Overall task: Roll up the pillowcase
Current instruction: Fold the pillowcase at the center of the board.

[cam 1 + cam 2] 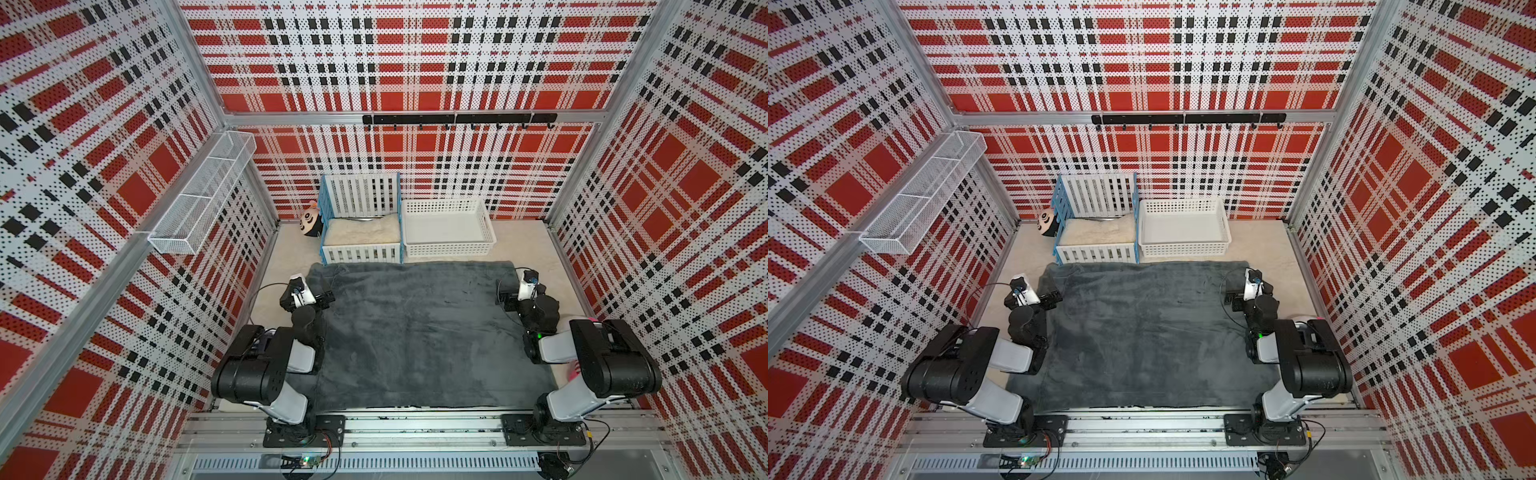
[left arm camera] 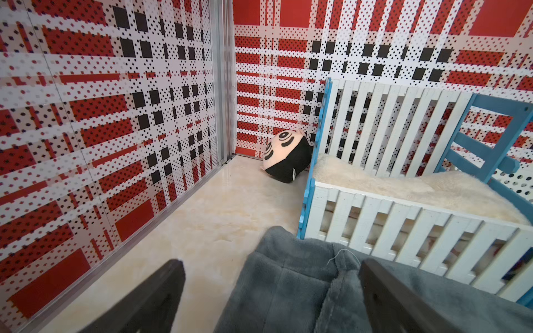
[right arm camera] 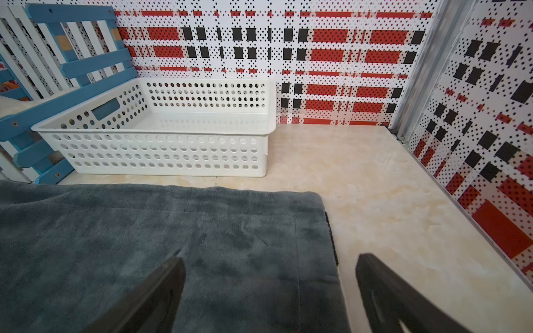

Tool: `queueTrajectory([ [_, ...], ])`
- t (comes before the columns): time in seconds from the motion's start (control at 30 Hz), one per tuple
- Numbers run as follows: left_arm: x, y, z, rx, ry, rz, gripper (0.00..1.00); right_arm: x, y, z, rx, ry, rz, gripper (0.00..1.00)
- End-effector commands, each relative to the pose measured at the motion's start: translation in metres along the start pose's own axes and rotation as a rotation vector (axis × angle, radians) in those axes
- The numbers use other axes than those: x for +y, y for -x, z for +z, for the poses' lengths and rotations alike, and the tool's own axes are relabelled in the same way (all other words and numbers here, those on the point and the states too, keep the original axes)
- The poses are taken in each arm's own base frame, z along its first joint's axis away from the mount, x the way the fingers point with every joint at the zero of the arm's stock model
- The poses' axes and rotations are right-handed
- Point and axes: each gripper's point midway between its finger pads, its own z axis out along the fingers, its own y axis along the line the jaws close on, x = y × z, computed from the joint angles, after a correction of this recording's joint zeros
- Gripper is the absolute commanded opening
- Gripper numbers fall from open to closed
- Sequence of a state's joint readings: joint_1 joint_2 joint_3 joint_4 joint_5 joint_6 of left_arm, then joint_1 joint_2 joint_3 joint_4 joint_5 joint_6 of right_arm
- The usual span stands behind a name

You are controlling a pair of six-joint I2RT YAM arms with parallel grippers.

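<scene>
The pillowcase [image 1: 424,332] [image 1: 1150,332] lies spread flat on the table, dark grey side up, filling most of the floor between my two arms. My left gripper [image 1: 324,297] [image 2: 271,262] is open low over its far left corner [image 2: 288,288], one finger over the cloth and one over bare table. At the far right corner [image 3: 202,245] my right gripper [image 1: 505,299] [image 3: 270,258] is also open and straddles the cloth's side edge. Neither gripper holds anything.
Just past the cloth's far edge stand a white-slatted crib with blue ends [image 1: 361,253], a cream cushion [image 1: 359,232] inside it, and a white perforated basket [image 1: 449,249]. A round plush head [image 1: 311,222] lies left of the crib. Plaid walls enclose the table closely.
</scene>
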State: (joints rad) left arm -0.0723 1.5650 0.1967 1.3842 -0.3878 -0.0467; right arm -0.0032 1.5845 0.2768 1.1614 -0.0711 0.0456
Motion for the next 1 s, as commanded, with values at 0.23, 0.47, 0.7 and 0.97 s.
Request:
queueTrajectory([
  [0.23, 0.0, 0.006, 0.001, -0.023, -0.006, -0.002, 0.99, -0.003, 0.01, 0.001, -0.026, -0.008, 0.0, 1.0],
  [0.47, -0.001, 0.006, 0.001, -0.023, -0.007, -0.002, 0.99, -0.002, 0.01, 0.001, -0.029, -0.007, 0.0, 1.0],
  [0.7, 0.0, 0.006, 0.005, -0.013, -0.042, -0.021, 0.99, -0.003, 0.011, 0.001, -0.031, -0.013, 0.0, 1.0],
  [0.97, 0.026, 0.049, 0.032, 0.106, 0.162, -0.199, 0.99, -0.029, 0.061, -0.023, -0.089, -0.163, 0.103, 1.0],
])
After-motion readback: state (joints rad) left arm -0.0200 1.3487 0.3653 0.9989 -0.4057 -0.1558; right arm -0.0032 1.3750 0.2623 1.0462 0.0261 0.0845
